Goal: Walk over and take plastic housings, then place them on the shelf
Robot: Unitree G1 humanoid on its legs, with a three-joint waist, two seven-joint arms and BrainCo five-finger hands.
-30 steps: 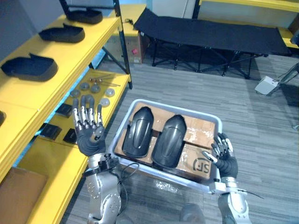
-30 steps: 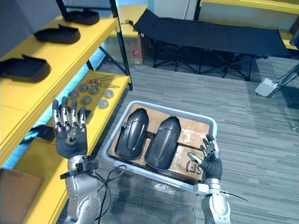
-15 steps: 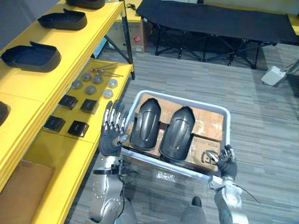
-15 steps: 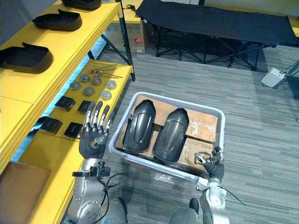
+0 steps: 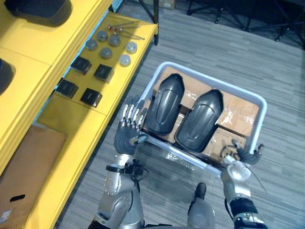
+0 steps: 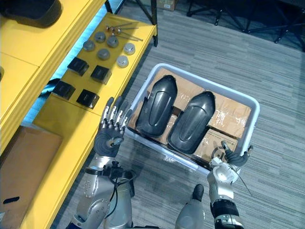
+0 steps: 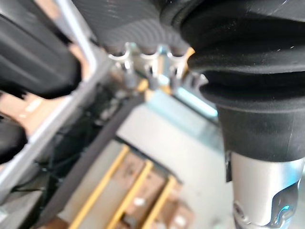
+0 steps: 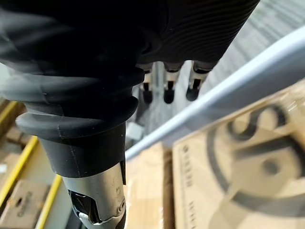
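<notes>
progress: early | two plastic housings (image 6: 155, 112) lie in grey bin (image 6: 209, 82), none grasped | left hand (image 6: 110, 136) fingers straight, empty, by bin rim | right hand (image 6: 231, 158) seemingly spread, empty | shelf (image 6: 19, 81) placing left

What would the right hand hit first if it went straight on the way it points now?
Probably the near rim of the bin. In the right wrist view the right hand points its fingers at that rim from just short of it, with the floor lying past it outside. The gap is hard to judge.
</notes>
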